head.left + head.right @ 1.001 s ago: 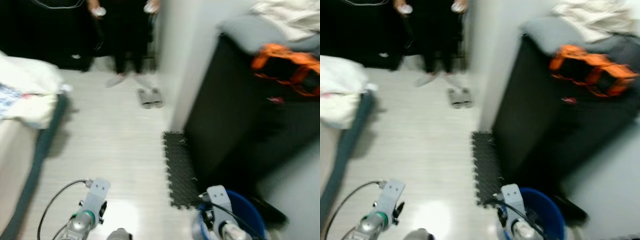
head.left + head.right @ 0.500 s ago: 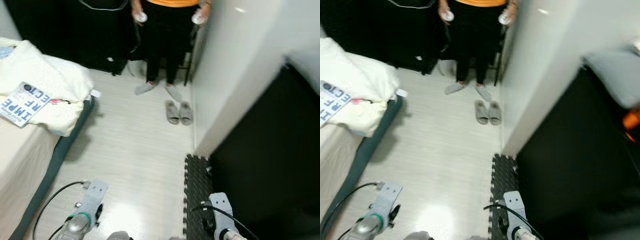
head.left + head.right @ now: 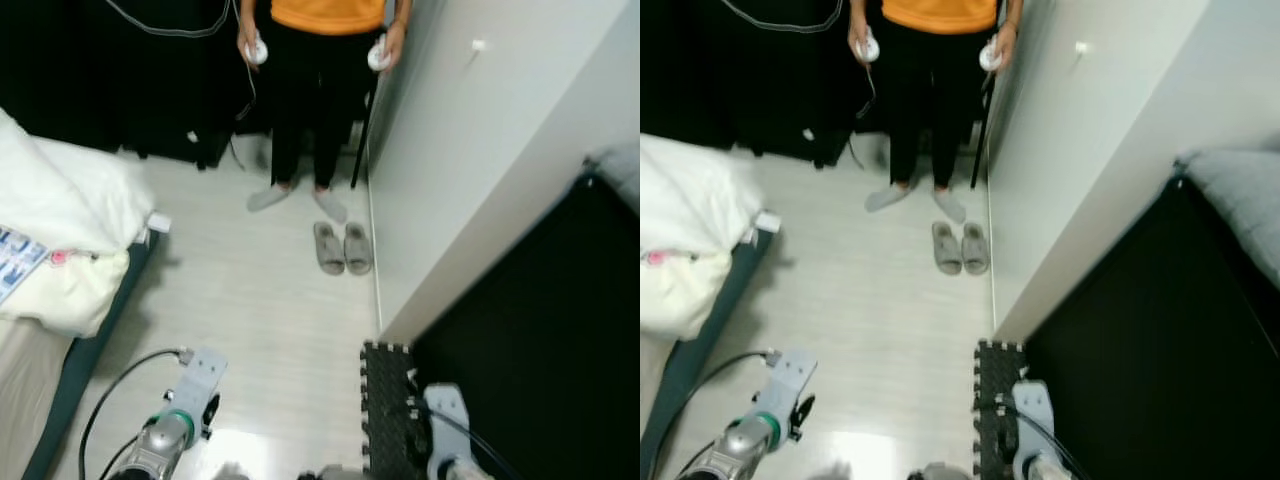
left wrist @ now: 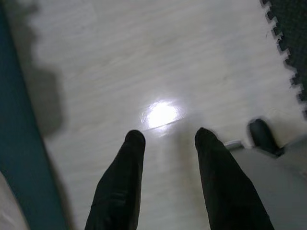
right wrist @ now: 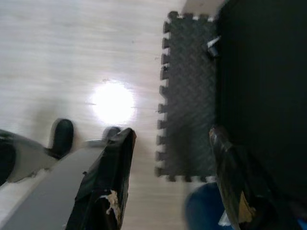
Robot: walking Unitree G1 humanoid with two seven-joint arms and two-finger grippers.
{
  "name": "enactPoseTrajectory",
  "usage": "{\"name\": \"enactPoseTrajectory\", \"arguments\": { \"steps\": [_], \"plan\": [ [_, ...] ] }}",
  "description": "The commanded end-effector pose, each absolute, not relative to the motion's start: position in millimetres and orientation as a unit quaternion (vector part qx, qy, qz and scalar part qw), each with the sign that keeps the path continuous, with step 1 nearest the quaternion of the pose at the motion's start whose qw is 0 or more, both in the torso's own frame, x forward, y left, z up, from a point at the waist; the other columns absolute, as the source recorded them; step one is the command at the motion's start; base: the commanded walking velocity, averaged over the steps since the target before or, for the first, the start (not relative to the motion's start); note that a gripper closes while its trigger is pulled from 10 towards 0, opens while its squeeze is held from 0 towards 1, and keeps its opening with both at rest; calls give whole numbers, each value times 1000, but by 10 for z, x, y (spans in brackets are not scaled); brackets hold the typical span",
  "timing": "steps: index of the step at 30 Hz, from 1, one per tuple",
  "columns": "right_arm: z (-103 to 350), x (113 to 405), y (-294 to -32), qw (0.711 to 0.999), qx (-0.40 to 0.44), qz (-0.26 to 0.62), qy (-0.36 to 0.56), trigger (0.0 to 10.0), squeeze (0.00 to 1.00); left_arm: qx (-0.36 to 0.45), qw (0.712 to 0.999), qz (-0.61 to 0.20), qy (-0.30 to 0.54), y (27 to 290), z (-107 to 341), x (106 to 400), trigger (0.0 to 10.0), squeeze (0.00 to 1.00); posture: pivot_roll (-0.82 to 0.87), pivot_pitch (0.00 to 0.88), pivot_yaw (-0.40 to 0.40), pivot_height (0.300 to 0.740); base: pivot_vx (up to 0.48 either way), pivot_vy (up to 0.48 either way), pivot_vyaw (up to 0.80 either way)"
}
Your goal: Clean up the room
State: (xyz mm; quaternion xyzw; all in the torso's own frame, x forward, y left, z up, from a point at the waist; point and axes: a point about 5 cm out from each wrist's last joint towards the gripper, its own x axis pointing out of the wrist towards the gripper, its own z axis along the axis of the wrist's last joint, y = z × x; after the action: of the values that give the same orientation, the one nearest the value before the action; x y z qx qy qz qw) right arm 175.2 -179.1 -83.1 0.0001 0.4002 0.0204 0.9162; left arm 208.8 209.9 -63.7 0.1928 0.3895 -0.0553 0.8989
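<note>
A pair of grey slippers [image 3: 342,247] lies on the pale floor beside the white wall, just in front of a standing person [image 3: 318,90]. Crumpled white bedding [image 3: 62,205] sits on the bed at the left. My left gripper [image 4: 170,137] hangs low over bare floor, open, with nothing between its fingers. My right gripper [image 5: 170,139] is also open and holds nothing. It hangs above the edge of a dark foam mat [image 5: 189,96], with a bit of a blue bucket [image 5: 204,211] below it. Both silver arms [image 3: 185,405] show at the bottom of the eye views.
The person holds a white controller in each hand at the far end of the room. A tall black piece of furniture [image 3: 540,350] stands on the right behind the wall corner [image 3: 385,335]. The bed's teal edge [image 3: 95,350] borders the left. Open floor runs down the middle.
The whole picture has swung right and down, so the camera has moved. The orange thing and blue bucket have left the eye views; the person shows more fully. Both arms stay low.
</note>
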Motion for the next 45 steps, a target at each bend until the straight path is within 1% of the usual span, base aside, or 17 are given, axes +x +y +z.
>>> {"name": "enactPoseTrajectory", "arguments": {
  "steps": [1, 20, 26, 37, 38, 40, 43, 45],
  "plan": [
    [-860, 1683, -1839, 912, -3, 13, 411, 10000, 0, 192, 900, -67, 386, 2026, -633, 2121, 10000, 0, 62, 0, -30, 740, 435, 0, 0],
    [-878, 1656, -1787, 907, 10, 38, 419, 10000, 0, 200, 896, -78, 388, 1984, -647, 2112, 10000, 0, 60, 6, -36, 740, 431, 0, 0],
    [-878, 1662, -1770, 905, 2, 54, 422, 10000, 0, 203, 896, -82, 386, 1975, -644, 2118, 10000, 0, 60, 6, -33, 740, 427, 0, 0],
    [-880, 1657, -1768, 903, -4, 66, 425, 10000, 0, 214, 892, -107, 383, 1945, -636, 2135, 10000, 0, 60, 3, -30, 740, 45, 0, 750],
    [-880, 1657, -1766, 902, -9, 71, 426, 10000, 0, 216, 891, -113, 383, 1937, -638, 2134, 10000, 0, 58, 2, -27, 740, 0, 0, 775],
    [-894, 1626, -1743, 895, -43, 103, 432, 10000, 0, 228, 883, -134, 387, 1910, -654, 2114, 10000, 0, 57, 4, -24, 740, 0, 0, 763],
    [-904, 1605, -1733, 890, -59, 117, 436, 10000, 0, 234, 879, -144, 391, 1900, -666, 2097, 10000, 0, 57, 4, -24, 740, 0, 0, 758],
    [-935, 1538, -1717, 879, -82, 139, 448, 10000, 0, 237, 872, -153, 400, 1895, -694, 2053, 10000, 0, 57, 11, -22, 740, 0, 0, 734]
  ]
}}
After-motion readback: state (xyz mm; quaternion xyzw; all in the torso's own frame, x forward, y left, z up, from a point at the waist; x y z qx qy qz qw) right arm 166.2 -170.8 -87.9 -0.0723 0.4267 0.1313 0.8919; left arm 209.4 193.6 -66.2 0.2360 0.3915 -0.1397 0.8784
